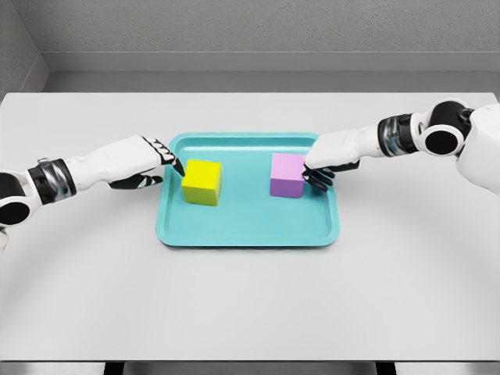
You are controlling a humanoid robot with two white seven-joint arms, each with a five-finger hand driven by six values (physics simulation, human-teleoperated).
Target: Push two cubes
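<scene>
Both cubes sit inside the teal tray point(250, 234), which lies at the centre of the frame on the white table point(250, 312). The yellow cube point(202, 182) is in the tray's left half, the purple cube point(287, 175) in its right half, with bare tray floor between them.

The left hand point(160, 164) reaches over the tray's left rim, and its fingertips appear to touch the yellow cube's left face. The cube lies directly to the right of that hand. The fingers are loosely curled and grip nothing.

The right hand point(324, 166) comes in over the right side of the tray, with its dark fingertips against the purple cube's right face. This cube lies just to the left of the hand. These fingers too are half-curled and hold nothing.

Each hand is at its own cube's outer side, so an inward push would likely drive the cubes toward each other.
</scene>
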